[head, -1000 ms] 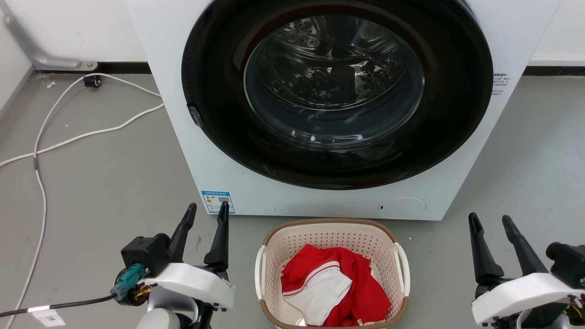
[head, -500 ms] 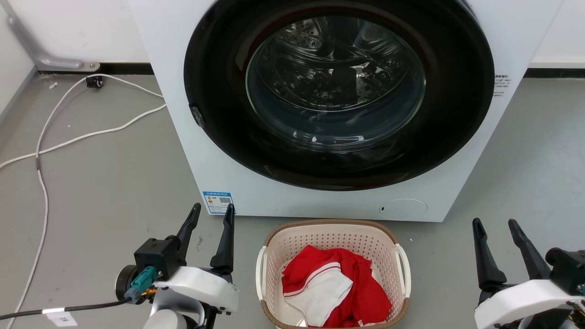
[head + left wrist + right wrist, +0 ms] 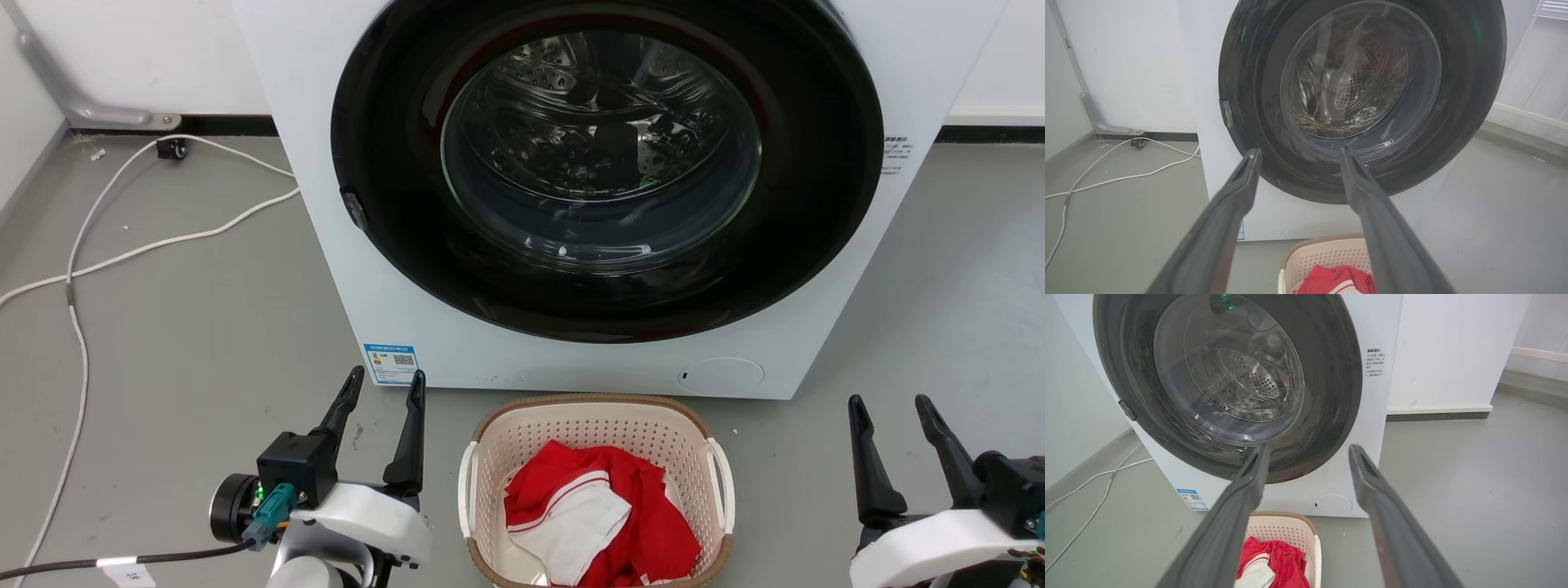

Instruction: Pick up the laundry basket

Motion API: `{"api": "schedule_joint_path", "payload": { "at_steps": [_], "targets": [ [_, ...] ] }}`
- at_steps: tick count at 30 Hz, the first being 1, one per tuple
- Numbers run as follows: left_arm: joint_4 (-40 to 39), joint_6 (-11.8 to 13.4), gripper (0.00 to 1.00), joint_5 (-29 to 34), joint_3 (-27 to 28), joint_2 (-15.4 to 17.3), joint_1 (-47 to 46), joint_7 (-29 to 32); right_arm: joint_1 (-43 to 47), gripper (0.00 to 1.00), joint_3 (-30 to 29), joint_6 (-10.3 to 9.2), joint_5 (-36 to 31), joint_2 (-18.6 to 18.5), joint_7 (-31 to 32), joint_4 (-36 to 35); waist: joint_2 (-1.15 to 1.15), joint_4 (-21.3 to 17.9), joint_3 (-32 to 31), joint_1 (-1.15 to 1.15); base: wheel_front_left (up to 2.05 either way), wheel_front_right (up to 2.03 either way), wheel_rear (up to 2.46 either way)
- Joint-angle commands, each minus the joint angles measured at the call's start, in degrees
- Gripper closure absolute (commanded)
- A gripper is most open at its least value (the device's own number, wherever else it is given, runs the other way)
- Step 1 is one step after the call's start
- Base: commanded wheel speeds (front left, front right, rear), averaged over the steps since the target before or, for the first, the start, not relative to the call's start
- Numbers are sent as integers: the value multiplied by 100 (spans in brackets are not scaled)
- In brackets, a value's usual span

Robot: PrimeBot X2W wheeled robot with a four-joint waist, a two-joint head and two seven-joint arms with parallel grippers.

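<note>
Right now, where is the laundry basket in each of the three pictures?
Head view: the laundry basket sits bottom middle, just below the washing machine.
Left wrist view: bottom edge, near the middle.
Right wrist view: bottom edge, just left of middle.
Shared landmark: the machine's round dark door, above the basket in every view.

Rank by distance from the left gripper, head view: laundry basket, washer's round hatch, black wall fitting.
From the left gripper:
1. laundry basket, on the floor, just right of it.
2. round hatch, low on the washer front, beyond the basket.
3. black wall fitting, back left, at the baseboard.
</note>
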Motion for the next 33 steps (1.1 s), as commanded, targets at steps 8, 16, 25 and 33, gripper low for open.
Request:
{"api": "schedule_joint_path", "payload": {
  "at_steps": [8,16,25,33],
  "targets": [
    [47,24,0,336,0,-41,27,-125,57,0,-43,6,-314,3,-119,10,0,16,-29,0,0,0,0],
    [89,11,0,449,6,-63,30,-167,24,0,-52,6,-374,4,-196,94,0,27,-24,0,0,0,0],
    [140,-7,0,413,42,-79,43,-160,-19,0,-67,6,-330,4,-259,218,0,18,-32,0,0,0,0],
    [133,-46,0,397,67,-90,21,-155,-61,0,-71,6,-286,4,-288,279,0,10,-8,0,0,0,0]
  ]
}}
